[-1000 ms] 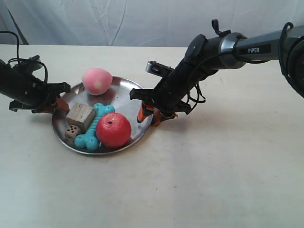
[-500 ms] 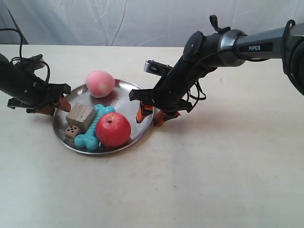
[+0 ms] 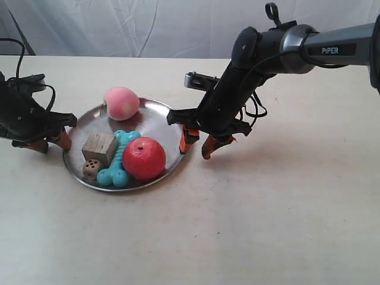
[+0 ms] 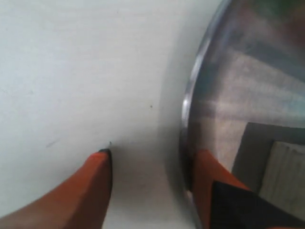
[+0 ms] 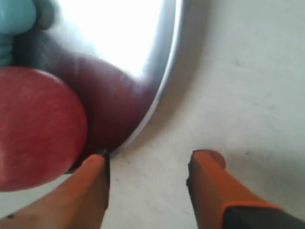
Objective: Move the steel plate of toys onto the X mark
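The steel plate [image 3: 161,119] lies flat on the table. It holds the pink peach [image 3: 122,102], red apple [image 3: 143,158], turquoise bone [image 3: 116,169], wooden cube [image 3: 99,146] and dotted die [image 3: 91,169]. My left gripper [image 3: 50,143] is open at the plate's left edge. In the left wrist view this gripper [image 4: 152,155] straddles the rim [image 4: 187,114], one finger over the dish and one on the table. My right gripper [image 3: 200,144] is open just right of the plate. Between the fingers of this gripper [image 5: 150,155] is bare table, beside the rim [image 5: 164,81] and apple [image 5: 38,129]. No X mark shows.
A white cloth backdrop [image 3: 148,27] hangs behind the pale table [image 3: 267,225]. The right arm's dark links and cables [image 3: 255,56] reach in from the exterior view's right.
The right gripper has drawn back off the plate's rim toward the exterior view's right. The left gripper has shifted left and nearer. The plate has slid slightly left and the peach has shifted slightly.
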You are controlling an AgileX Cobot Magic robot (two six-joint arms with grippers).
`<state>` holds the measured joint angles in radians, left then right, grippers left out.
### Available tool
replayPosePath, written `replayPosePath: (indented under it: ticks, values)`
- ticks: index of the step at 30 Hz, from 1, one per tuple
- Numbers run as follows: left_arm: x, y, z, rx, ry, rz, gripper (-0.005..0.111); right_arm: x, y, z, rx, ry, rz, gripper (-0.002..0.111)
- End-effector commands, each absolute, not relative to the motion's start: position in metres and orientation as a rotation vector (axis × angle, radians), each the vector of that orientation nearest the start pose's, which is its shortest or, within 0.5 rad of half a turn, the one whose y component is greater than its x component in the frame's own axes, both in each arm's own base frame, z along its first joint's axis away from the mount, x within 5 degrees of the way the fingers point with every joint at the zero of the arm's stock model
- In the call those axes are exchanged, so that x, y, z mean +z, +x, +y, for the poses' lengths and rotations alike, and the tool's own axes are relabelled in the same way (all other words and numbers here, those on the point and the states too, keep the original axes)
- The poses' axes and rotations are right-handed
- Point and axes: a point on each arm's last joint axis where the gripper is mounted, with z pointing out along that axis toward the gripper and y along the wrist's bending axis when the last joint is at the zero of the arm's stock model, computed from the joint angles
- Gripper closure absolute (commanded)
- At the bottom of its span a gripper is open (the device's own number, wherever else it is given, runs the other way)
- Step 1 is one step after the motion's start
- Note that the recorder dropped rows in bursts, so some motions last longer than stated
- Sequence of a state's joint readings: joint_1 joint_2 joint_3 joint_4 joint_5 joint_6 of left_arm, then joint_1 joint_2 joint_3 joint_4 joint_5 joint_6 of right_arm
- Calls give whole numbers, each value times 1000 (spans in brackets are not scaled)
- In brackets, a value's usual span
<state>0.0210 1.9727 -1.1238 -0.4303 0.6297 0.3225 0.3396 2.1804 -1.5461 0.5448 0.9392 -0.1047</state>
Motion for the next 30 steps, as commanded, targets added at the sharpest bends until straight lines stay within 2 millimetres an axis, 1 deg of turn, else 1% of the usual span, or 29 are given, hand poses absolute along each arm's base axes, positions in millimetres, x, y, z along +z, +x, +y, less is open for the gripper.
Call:
replayPosePath:
  ticks: [1,2,4,5,9,10,14,16,18,21,23,27,29,30]
  values:
    - [156,358,-15,-359,-10,2829,66,165,390,176,692,-258,3008,78]
    - [165,357,-15,-354,6,2802,73,170,389,175,680,-274,3002,87]
    - [178,356,-15,-346,28,2767,82,180,388,173,653,-298,2978,105]
    - [186,354,-16,-342,35,2742,89,186,387,172,639,-311,2963,109]
    - [208,347,-16,-338,62,2705,104,208,382,167,587,-363,2928,106]
    - [213,344,-16,-337,71,2695,107,213,379,166,583,-369,2922,106]
    - [232,325,-17,-330,66,2634,107,235,362,158,554,-360,2833,106]
    - [242,314,-17,-320,50,2576,107,248,349,149,507,-350,2749,106]
    - [254,301,-17,-321,14,2501,107,260,330,139,472,-333,2658,106]
    - [276,276,-17,-316,-3,2365,107,276,301,123,429,-301,2497,107]
    - [290,257,-17,-324,-25,2283,107,285,281,112,401,-284,2382,109]
    - [310,220,-20,-349,-5,2144,107,304,240,88,298,-286,2050,109]
    - [313,204,-25,-366,23,2106,107,311,224,79,258,-291,1882,109]
    - [314,197,-28,-366,66,2099,107,314,216,75,249,-285,1801,109]
